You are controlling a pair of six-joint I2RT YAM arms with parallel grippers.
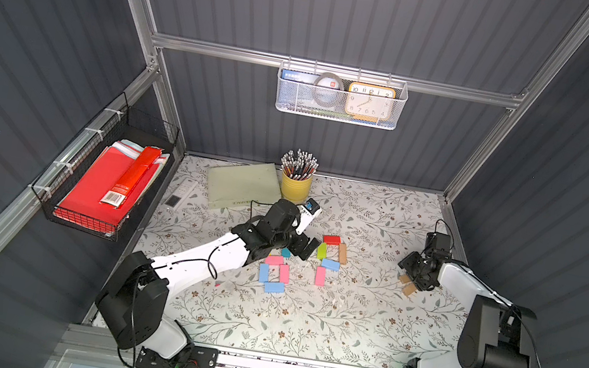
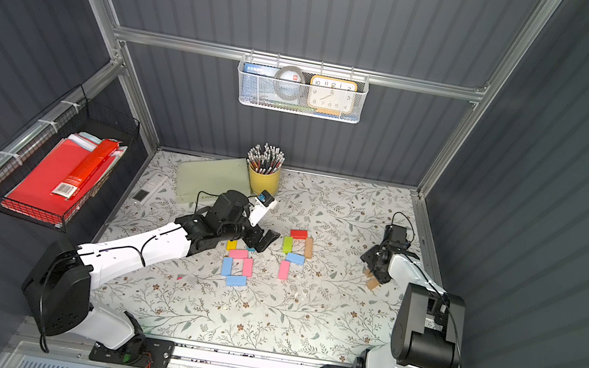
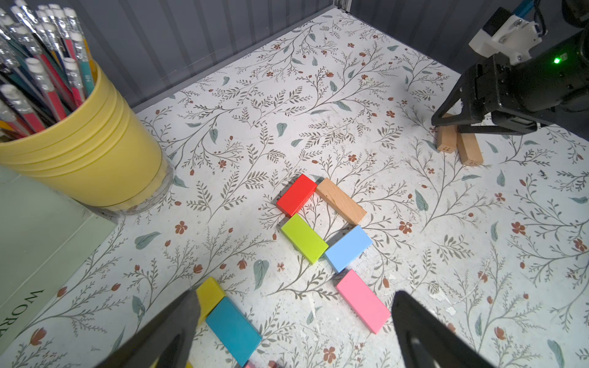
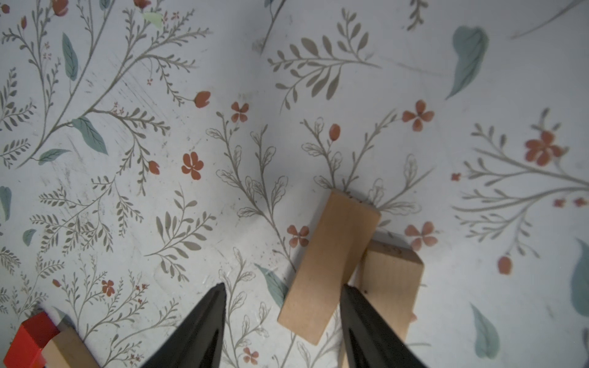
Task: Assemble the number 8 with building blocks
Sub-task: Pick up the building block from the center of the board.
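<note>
We are fetching the next piece: the right tool (image 4: 283,286) straddles a plain tan wooden block (image 4: 331,255), jaws apart and unclamped, well apart from the half-built number 8 (image 1: 330,264). The left tool (image 3: 294,296) gapes empty. Next: clamp, lift, carry it opposite the flat pink block (image 1: 320,276).

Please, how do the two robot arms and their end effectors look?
The left arm and the right arm have white shells with bulky black joints; thin black cables loop alongside. The left end effector and right end effector each carry two black tapered fingers.
</note>
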